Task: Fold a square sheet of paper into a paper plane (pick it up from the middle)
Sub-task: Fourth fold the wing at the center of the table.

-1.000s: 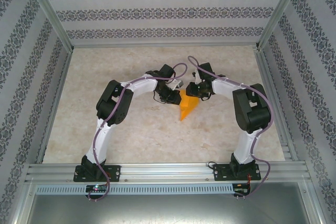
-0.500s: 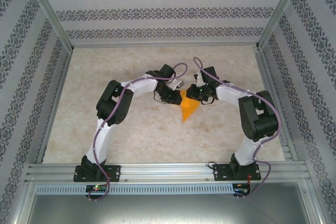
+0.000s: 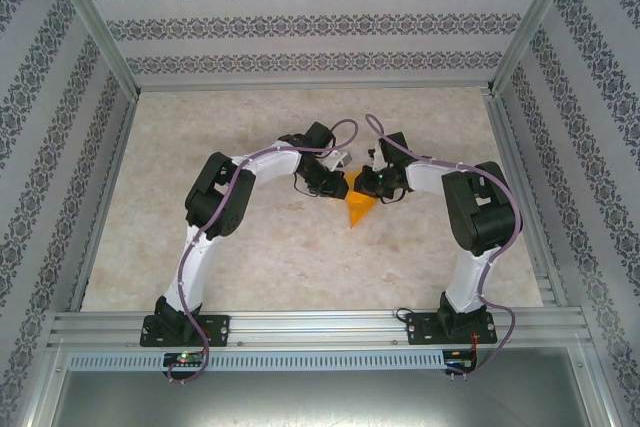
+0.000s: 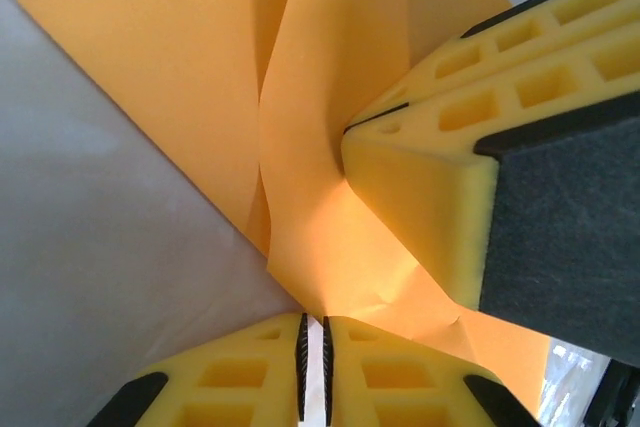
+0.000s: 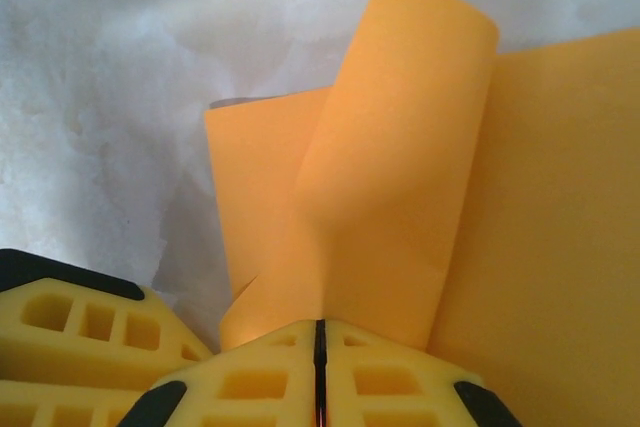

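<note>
Re paper plane [image 3: 359, 205], orange, part folded: lies mid-table [image 3: 250, 267], wide end between the two grippers. Points its narrow tip at the near edge, toward the arm bases. Long axis near-to-far, tip leaning slightly left.

Re left gripper [image 4: 313, 372]: pads almost pressed together, at a paper edge where the layers meet.

Re right gripper [image 5: 320, 372]: pads pressed tight, pinching the foot of a raised flap.

Loose layers buckled and standing up between the two grippers.
</note>
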`<state>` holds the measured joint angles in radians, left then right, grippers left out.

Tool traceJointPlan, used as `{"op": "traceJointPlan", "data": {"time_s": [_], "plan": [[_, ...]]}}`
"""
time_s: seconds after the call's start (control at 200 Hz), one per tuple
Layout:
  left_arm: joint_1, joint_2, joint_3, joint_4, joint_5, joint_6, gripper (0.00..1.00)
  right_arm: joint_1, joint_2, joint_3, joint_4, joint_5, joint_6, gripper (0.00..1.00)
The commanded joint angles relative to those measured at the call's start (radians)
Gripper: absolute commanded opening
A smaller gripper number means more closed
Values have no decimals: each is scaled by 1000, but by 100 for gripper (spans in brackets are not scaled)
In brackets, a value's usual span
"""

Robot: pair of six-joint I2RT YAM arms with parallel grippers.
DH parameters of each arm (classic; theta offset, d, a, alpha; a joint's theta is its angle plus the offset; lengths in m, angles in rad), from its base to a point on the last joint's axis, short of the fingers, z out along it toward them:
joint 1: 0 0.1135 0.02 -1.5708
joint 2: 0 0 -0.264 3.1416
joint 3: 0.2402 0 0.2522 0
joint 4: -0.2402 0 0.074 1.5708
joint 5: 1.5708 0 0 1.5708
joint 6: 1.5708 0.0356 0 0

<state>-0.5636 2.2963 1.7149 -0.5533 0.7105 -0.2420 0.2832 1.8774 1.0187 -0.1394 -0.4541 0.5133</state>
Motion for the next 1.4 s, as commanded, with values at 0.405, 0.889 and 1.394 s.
{"op": "traceJointPlan", "data": {"time_s": [0.405,0.889,1.394], "plan": [[-22,-129,-31,36,-84,-47,33,-18,0,-55,4,41,-4,8],[-118,-294,-301,286,-77,-178,37,-38,2,-76,49,-49,22,7],[-140,-252,-364,379,-64,-228,31,-48,-11,-82,52,-71,26,6]]}}
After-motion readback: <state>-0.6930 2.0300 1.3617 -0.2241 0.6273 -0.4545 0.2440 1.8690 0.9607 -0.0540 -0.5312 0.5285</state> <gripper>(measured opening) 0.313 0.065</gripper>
